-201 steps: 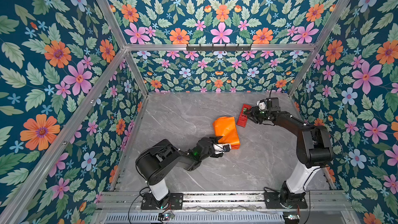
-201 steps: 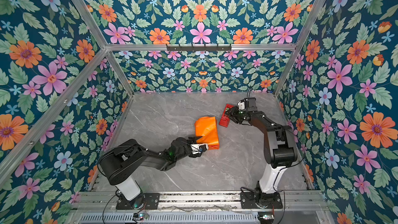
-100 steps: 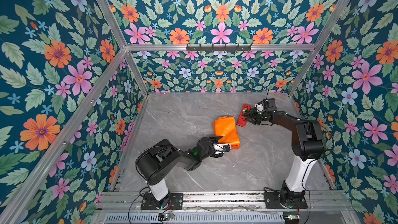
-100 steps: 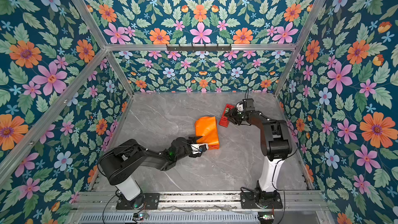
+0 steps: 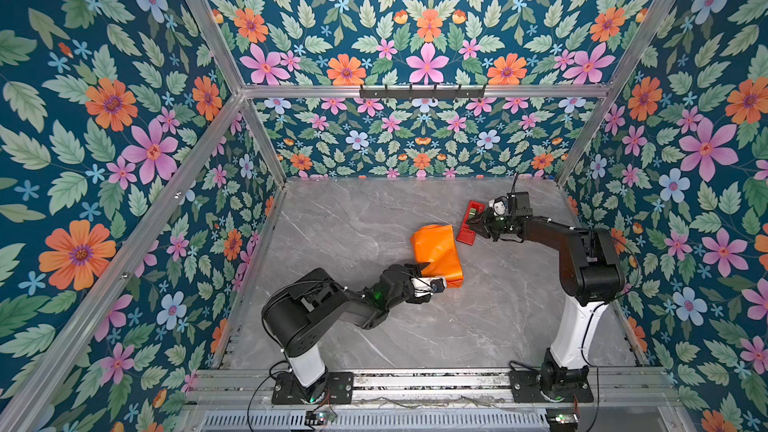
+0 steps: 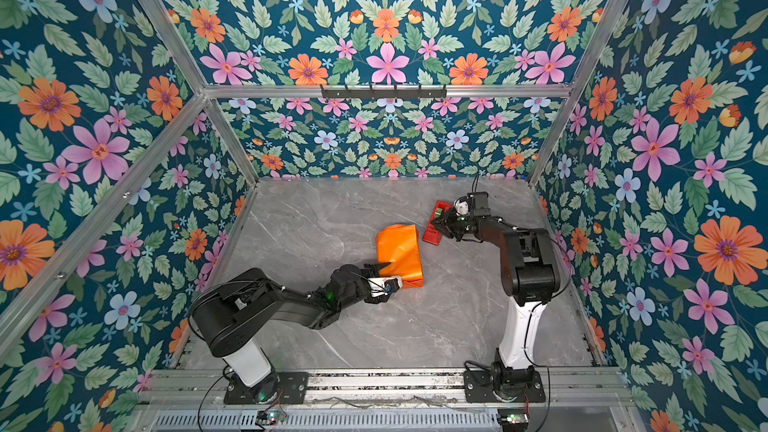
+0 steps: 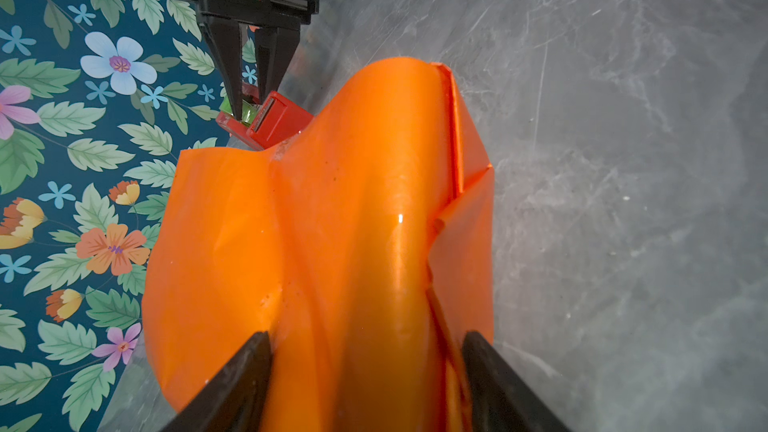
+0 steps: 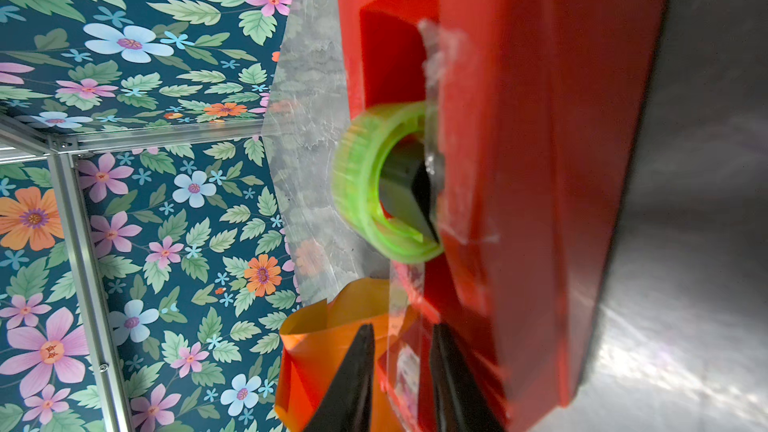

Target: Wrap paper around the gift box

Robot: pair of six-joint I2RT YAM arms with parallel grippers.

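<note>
Open grey marble tabletop [image 5: 332,218] left and near; glossy orange paper bundle [image 5: 436,249] and narrow red plastic tape dispenser [image 5: 467,234] block centre-right.

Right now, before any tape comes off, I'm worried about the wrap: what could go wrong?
The paper has an overlapping flap standing lifted; if the left pincer eases its hold, the wrap could spring open. The right pincer straddles the clear tape strip at the red tape dispenser, which nothing pins down; a pull might drag it into the bundle.
</note>
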